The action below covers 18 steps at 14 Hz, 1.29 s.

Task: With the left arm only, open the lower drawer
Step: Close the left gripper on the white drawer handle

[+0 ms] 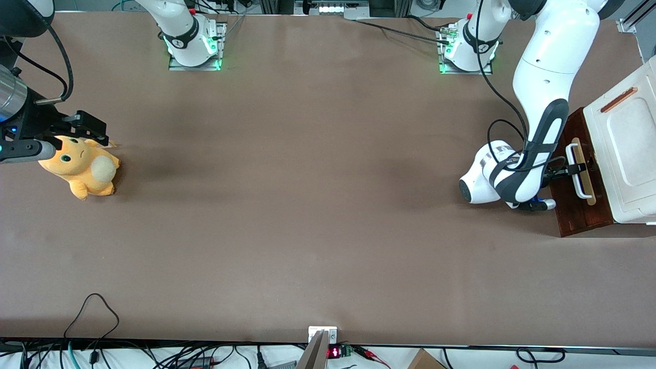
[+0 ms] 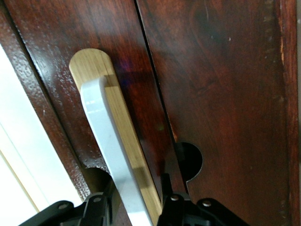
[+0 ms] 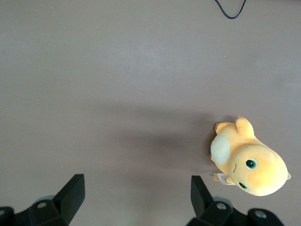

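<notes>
White loop handle [image 2: 113,155] on the lower drawer [image 1: 578,202] sits gripped between the end effector [image 1: 576,168] fingers.

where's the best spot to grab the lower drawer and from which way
Grip the white loop handle mid-bar, coming straight at the lower drawer front. The bar stands off its pale wooden strip, leaving room for a finger. The gripper already straddles it.

The front camera hangs high over the brown table [image 1: 307,205], looking straight down at both arm bases. The left arm's wrist cam sits right up against the lower drawer [image 2: 216,94], gripper [image 2: 136,209] included. The right wrist cam looks down on the plush toy [image 3: 249,162], which also shows in the front view.
</notes>
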Tool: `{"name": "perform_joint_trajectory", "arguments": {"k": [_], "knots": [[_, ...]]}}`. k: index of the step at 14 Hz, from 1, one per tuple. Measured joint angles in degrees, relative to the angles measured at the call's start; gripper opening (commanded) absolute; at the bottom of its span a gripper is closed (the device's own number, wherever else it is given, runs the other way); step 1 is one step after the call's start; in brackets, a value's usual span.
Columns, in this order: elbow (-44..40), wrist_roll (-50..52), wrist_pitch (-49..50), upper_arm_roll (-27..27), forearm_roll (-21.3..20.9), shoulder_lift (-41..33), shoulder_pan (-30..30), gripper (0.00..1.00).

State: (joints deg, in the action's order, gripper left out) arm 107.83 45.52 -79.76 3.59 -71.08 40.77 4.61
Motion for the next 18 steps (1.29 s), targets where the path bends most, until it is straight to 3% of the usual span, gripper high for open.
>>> {"name": "perform_joint_trajectory", "arguments": {"k": [8, 18], "knots": [[-0.14, 0.46, 0.50, 0.00, 0.00, 0.09, 0.04, 0.26], [-0.49, 1.49, 0.81, 0.00, 0.29, 0.09, 0.07, 0.22]]}}
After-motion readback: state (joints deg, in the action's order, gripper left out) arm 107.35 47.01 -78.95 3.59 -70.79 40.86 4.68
